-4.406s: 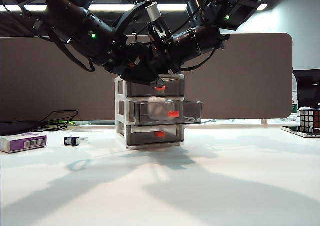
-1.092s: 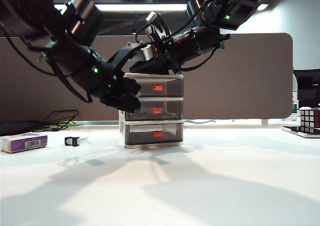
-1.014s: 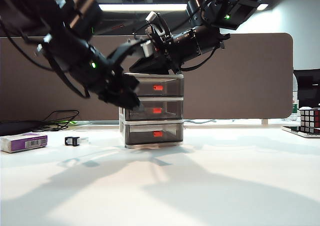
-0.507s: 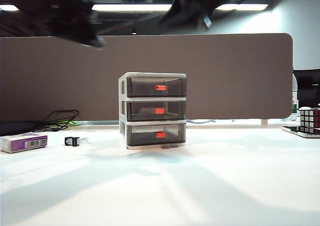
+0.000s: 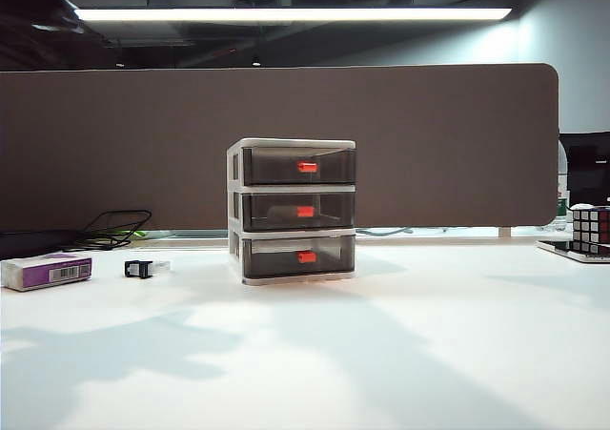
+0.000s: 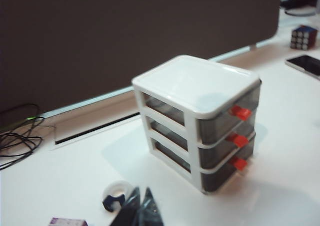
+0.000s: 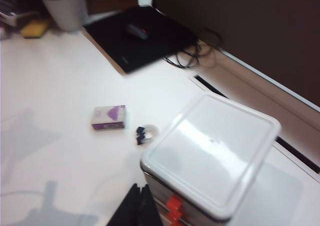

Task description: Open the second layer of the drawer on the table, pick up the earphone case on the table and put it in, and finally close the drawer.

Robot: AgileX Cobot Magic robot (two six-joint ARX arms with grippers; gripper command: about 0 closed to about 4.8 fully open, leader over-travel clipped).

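The drawer (image 5: 292, 211) stands mid-table, a white-framed cabinet with three smoky grey layers, all pushed in. The second layer (image 5: 281, 212) sits flush, its red handle (image 5: 305, 212) facing front. The earphone case is hidden; none lies on the table (image 5: 400, 354). Only my left arm shows in the exterior view. In the left wrist view my left gripper (image 6: 142, 195) is shut and empty, held high and well back from the drawer (image 6: 200, 116). My right gripper (image 7: 141, 189) is shut and empty too, above and beside the drawer's white top (image 7: 212, 151).
A white-and-purple box (image 5: 45, 271) and a small black clip (image 5: 138, 269) lie at the left of the table. A Rubik's cube (image 5: 591, 225) sits at the far right with a phone (image 6: 305, 63) near it. A brown partition (image 5: 429, 134) stands behind, with black cables (image 5: 114, 225) at its left.
The middle layer, open with a white case inside in the oldest frame, is closed. Both arms have lifted away from the drawer and the right one has left the exterior view.
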